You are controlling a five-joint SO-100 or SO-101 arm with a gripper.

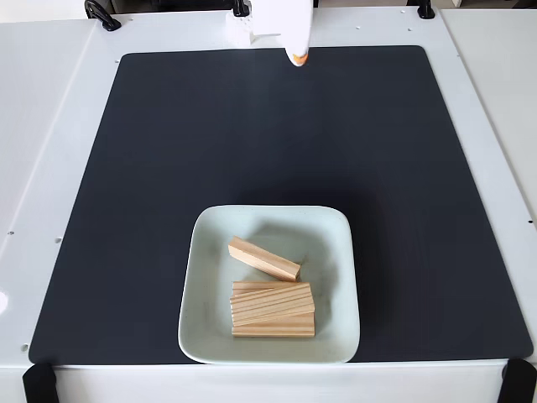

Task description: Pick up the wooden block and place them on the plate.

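A: Biggest first?
B: White surface (59,126) in the fixed view, black mat (252,143) covering most of it. Black clamps at the corners, near right one (518,382).
A: Plate?
B: Pale mint plate (205,327), square, rounded corners, raised rim. Sits on the mat at the near edge, a bit left of centre, its front rim reaching the mat's near edge.
A: Arm?
B: White arm (281,21) enters at the top edge, well apart from the plate. Pincer (299,58) tip points down, orange at the end. Can't tell if the fingers are apart or together, too little shows. Nothing visibly in it.
A: Blocks?
B: All inside the plate. One wooden block (263,258) lies angled, upper middle of the dish, apart from the rest. Below it a stacked pile (273,309): top piece slightly skewed, one flat beneath along the front. Exact count in the pile unclear, they overlap. Grain lines run lengthwise.
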